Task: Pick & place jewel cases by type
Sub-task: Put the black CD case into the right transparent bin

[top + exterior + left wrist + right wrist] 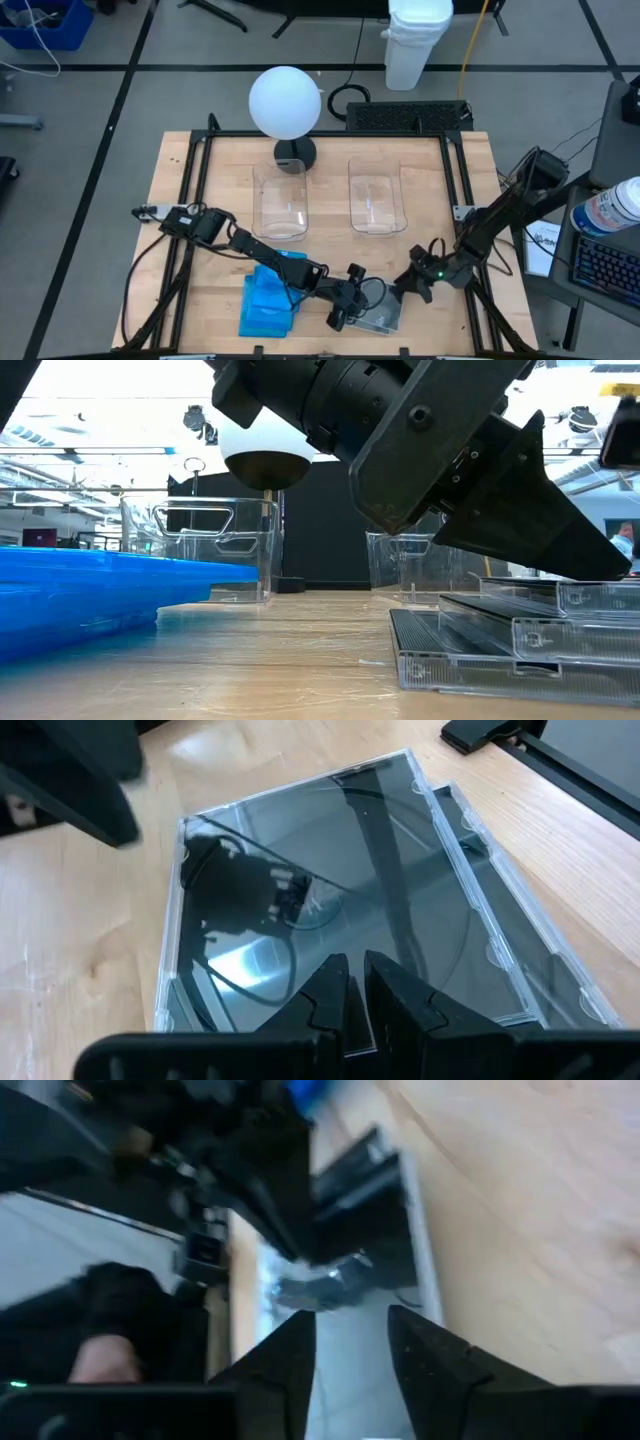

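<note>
I'm hovering my left gripper (355,982) over the clear jewel cases (330,900) stacked at the table's (420,150) front edge, fingers nearly together and gripping nothing, right gripper (350,1342) parted and empty beside them, blue cases (268,303) lying just left.

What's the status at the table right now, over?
Left gripper nearly shut, over the clear plastic jewel cases. Right gripper open beside that stack. Bright translucent blue cases stacked further left. Two clear plastic tubs empty.

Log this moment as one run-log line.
left gripper: shut, over clear jewel cases | right gripper: open, beside them | blue cases: stacked
</note>
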`<state>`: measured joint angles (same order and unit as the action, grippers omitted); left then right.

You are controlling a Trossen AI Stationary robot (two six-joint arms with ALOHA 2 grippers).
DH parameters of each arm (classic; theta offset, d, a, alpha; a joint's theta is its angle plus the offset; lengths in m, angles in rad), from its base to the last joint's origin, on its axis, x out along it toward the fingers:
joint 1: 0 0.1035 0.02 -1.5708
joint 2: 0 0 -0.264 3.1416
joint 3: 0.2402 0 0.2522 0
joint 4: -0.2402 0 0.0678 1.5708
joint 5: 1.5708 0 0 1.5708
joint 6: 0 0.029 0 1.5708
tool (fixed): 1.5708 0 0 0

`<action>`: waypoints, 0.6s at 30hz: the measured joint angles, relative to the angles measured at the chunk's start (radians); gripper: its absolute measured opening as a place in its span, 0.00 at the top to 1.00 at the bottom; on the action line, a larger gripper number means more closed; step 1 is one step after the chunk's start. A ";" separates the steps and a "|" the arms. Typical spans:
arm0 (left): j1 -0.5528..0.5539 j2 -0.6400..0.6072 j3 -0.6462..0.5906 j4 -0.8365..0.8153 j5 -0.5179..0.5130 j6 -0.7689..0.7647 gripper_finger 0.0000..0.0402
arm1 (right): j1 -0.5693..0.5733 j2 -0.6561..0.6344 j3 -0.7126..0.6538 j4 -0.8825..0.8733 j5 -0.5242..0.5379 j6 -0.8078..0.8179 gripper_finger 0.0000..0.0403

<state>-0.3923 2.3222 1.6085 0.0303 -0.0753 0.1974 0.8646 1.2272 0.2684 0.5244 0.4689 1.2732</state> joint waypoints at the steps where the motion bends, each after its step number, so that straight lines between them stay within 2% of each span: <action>1: 0.000 0.000 0.000 -0.001 0.000 0.000 0.88 | 0.000 -0.027 0.000 -0.006 -0.001 -0.003 0.67; 5: 0.000 0.000 0.000 -0.003 0.000 0.002 0.88 | 0.018 -0.133 0.001 -0.096 -0.019 0.054 0.64; 9: 0.000 0.000 0.000 -0.011 0.000 0.002 0.88 | 0.079 -0.199 0.001 -0.309 -0.108 0.267 0.65; 11: 0.000 0.000 0.000 -0.013 0.001 0.002 0.88 | 0.124 -0.208 0.001 -0.402 -0.103 0.373 0.66; 14: 0.001 0.000 0.000 -0.013 -0.001 0.002 0.88 | 0.175 -0.205 0.001 -0.424 -0.082 0.459 0.66; 18: 0.006 0.000 0.000 -0.010 -0.001 -0.009 0.88 | 0.197 -0.204 0.001 -0.428 -0.061 0.469 0.62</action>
<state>-0.3863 2.3222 1.6085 0.0200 -0.0761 0.1888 1.0618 1.0231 0.2691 0.0966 0.4075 1.7420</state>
